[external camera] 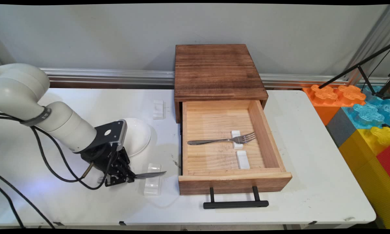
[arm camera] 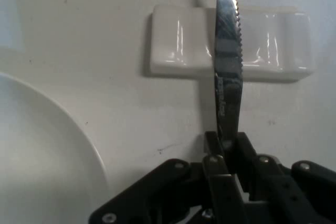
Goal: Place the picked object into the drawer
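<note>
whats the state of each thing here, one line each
gripper: low over the table, jaws shut on the knife
knife: held level, blade over the near cutlery rest
drawer: pulled open
fork: lying in the drawer, tines on a small white rest
plate: on the table, partly behind the gripper

Knife (arm camera: 227, 66) tip beyond the hand view's top edge

The arm (external camera: 52, 120) reaches in low from the left — its gripper (external camera: 125, 177) near the tabletop, jaws clamped shut.
</note>
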You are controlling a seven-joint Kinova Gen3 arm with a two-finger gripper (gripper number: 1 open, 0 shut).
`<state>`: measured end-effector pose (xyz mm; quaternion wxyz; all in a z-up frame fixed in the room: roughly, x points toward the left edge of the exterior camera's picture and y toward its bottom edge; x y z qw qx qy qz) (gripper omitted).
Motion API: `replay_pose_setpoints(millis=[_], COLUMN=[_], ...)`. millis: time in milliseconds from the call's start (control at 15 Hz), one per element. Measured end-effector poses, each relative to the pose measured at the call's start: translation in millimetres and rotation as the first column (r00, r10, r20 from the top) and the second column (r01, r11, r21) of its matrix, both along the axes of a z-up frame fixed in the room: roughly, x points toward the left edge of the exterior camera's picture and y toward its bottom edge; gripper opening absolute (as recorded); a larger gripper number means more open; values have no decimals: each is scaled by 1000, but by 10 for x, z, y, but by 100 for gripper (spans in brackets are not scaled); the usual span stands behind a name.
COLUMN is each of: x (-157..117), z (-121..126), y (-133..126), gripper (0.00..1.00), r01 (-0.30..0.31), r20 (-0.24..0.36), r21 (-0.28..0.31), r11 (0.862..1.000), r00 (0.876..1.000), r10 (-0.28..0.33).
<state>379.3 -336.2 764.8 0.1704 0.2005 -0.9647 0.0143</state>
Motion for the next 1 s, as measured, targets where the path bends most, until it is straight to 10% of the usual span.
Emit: replay_pose_setpoints(millis=[1000], x=[83], z=[772], y=[-89], gripper=[0], r01=[-5], r20=[0], r21=[5], r11=[1000], r00=[1000], r10=[5])
